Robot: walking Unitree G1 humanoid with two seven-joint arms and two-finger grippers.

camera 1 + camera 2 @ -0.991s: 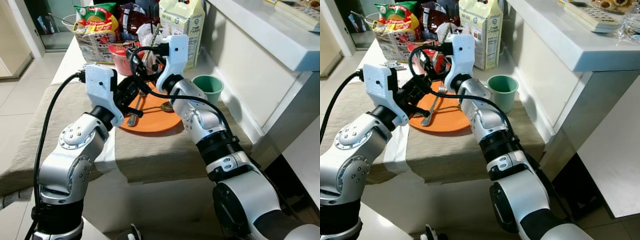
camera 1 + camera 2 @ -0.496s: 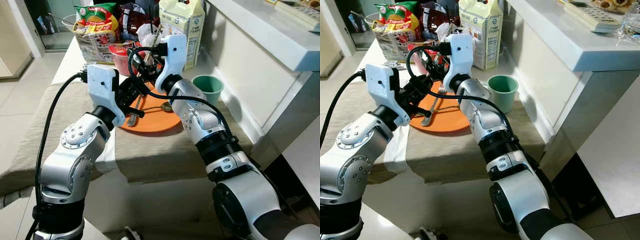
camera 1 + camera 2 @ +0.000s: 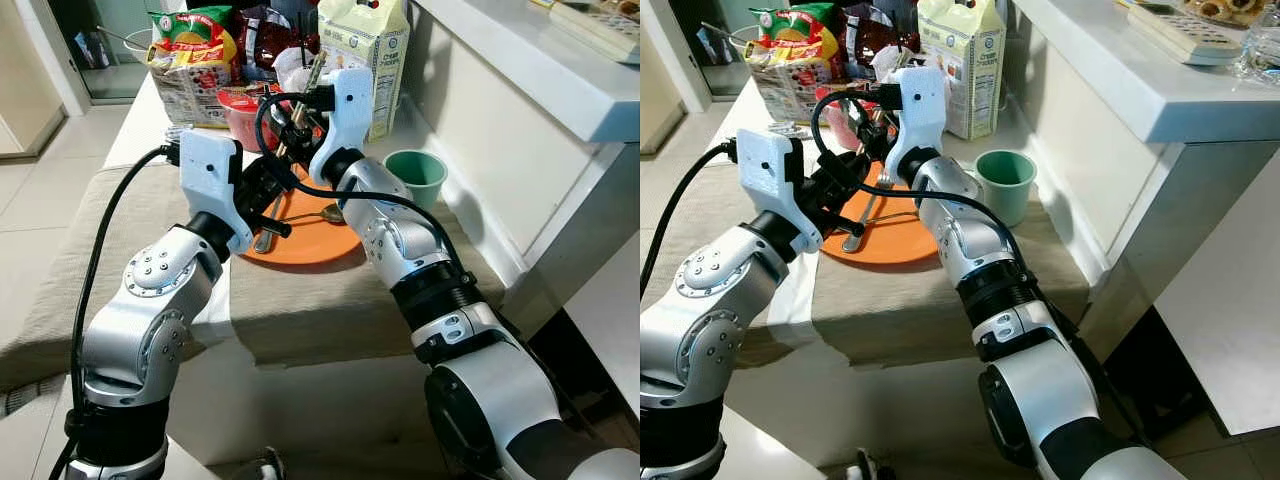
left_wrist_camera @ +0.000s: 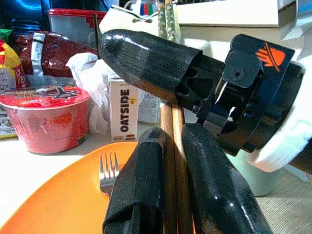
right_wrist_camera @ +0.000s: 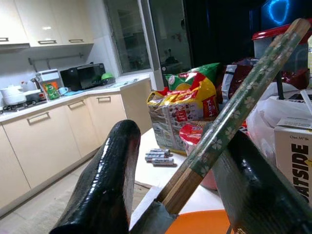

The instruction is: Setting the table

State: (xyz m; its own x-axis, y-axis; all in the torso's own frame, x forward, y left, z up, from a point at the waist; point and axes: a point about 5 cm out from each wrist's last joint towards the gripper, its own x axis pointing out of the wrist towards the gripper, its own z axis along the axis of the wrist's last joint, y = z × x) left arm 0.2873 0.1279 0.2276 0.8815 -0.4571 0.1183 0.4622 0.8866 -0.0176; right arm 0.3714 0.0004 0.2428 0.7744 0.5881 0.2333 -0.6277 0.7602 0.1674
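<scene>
A pair of wooden chopsticks (image 4: 169, 126) with green flowered tops stands nearly upright above the orange plate (image 3: 310, 240). My left gripper (image 4: 171, 134) is shut on their lower part. My right gripper (image 3: 290, 120) hovers just above it at the plate's far edge. Its fingers are spread wide, and the chopsticks (image 5: 234, 112) lean against one finger (image 5: 253, 185). On the plate lie a fork (image 3: 265, 237) and a spoon (image 3: 330, 212). A green cup (image 3: 417, 172) stands to the right of the plate.
Behind the plate stand a red noodle bowl (image 3: 240, 115), a snack bag (image 3: 190, 60), an oat milk carton (image 3: 365, 50) and other packets. A white counter (image 3: 540, 70) rises along the right. The beige runner (image 3: 300, 310) hangs over the table's near edge.
My left arm has hardly moved, still holding the chopsticks. The right gripper has hardly moved. The plate, fork and cup have not moved.
</scene>
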